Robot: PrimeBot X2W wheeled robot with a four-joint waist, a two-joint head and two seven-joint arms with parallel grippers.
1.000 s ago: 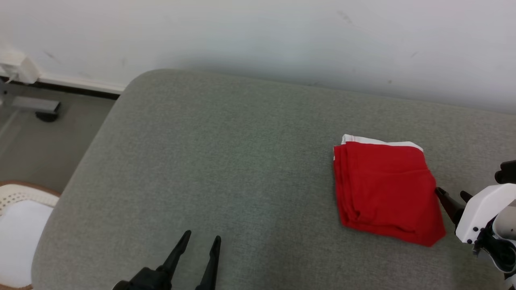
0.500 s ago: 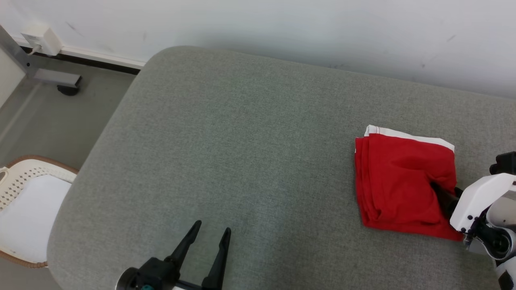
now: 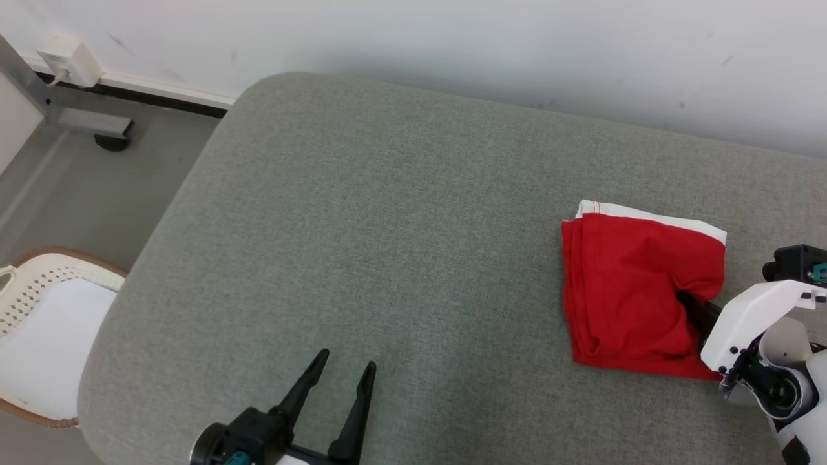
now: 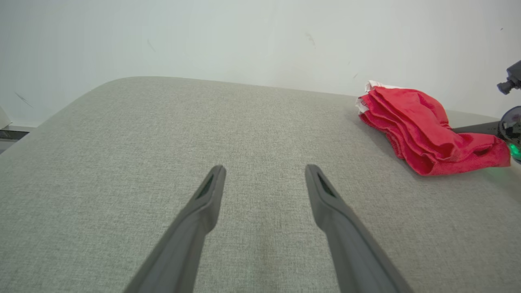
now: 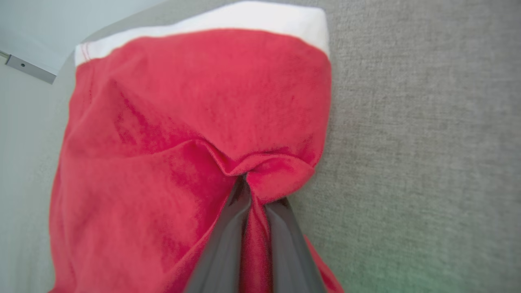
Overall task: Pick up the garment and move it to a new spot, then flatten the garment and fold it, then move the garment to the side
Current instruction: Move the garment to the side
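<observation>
- the garment (image 3: 636,290) is seen in bright red, with a white band along its upper edge and thin red stitching on that band.
- the cushion (image 3: 387,226) is covered in grey-green cloth with a fine woven fleck.
- the wall (image 3: 452,39), across the top of the frame, is painted off-white and marked by a few dark scuffs.
- the basket (image 3: 39,287), at the left edge, is coloured white, with a brown rim and a diamond-hole pattern.
- the floor (image 3: 97,174), at the upper left, is shown in dull grey.
- the left gripper (image 3: 347,359) is finished in black, with a teal spot at its base.
- the right gripper (image 5: 252,195) is fingered in dark grey.
</observation>
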